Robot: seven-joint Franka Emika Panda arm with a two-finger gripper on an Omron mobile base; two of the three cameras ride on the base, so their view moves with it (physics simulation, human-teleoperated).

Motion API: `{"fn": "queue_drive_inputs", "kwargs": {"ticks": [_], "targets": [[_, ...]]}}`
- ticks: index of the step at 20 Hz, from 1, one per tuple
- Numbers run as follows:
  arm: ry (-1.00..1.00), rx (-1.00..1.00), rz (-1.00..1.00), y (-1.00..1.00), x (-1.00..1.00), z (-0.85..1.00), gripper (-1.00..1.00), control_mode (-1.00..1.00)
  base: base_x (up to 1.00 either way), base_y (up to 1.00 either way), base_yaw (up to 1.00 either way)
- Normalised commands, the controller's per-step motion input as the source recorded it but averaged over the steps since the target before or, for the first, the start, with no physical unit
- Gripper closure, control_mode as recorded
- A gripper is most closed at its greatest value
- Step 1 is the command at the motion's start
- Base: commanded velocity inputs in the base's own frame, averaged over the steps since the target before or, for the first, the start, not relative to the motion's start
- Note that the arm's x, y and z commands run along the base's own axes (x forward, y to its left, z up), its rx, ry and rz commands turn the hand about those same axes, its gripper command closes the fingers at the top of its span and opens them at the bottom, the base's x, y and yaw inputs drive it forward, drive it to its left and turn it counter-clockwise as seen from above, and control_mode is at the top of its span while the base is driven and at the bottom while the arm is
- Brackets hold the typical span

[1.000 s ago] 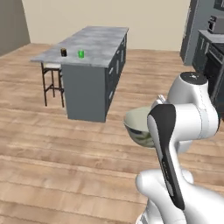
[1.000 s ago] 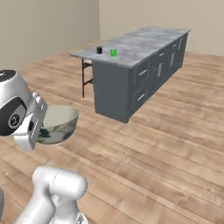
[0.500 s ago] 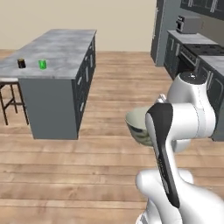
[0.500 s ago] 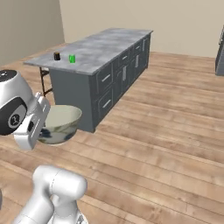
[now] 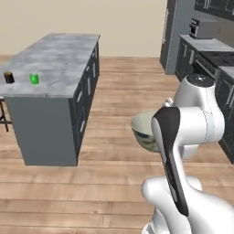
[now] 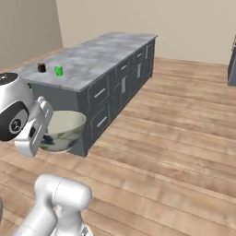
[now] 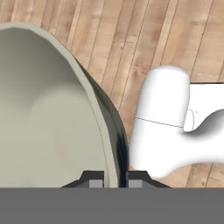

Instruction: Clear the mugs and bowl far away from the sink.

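the gripper (image 7: 114,179) is pinched narrow on the rim of the bowl (image 7: 48,113), one dark fingertip inside the pale cream hollow and the other against the dark mottled outer wall, so the bowl is held by its edge. in the left base view the bowl (image 5: 145,130) hangs in the air in front of the white arm, above the wooden floor (image 5: 114,183), clear of any surface; in the right base view the bowl (image 6: 62,129) sits just beside the arm's hand, with its grey-beige outside facing down. further off stands a kitchen island (image 5: 55,68) with a mottled grey top and dark drawer fronts. on the near end of that top the two mugs stand upright and apart from each other: the black mug (image 5: 8,77) closer to the corner, the green mug (image 5: 34,79) just beside it. no writing or brand can be read on the bowl, the mugs or the drawers. dark cabinets (image 5: 201,55) line the far right wall.
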Motion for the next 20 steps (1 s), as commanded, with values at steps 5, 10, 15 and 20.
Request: {"fn": "queue_drive_inputs", "kwargs": {"ticks": [5,10,15,20], "targets": [[0.00,0.00,0.00,0.00,0.00,0.00,1.00,1.00,1.00,-0.11,0.06],[0.00,0.00,0.00,0.00,0.00,0.00,1.00,1.00,1.00,-0.18,0.22],[0.00,0.00,0.00,0.00,0.00,0.00,1.00,1.00,1.00,-0.20,0.24],[0.00,0.00,0.00,0.00,0.00,0.00,1.00,1.00,1.00,-0.19,0.32]]}}
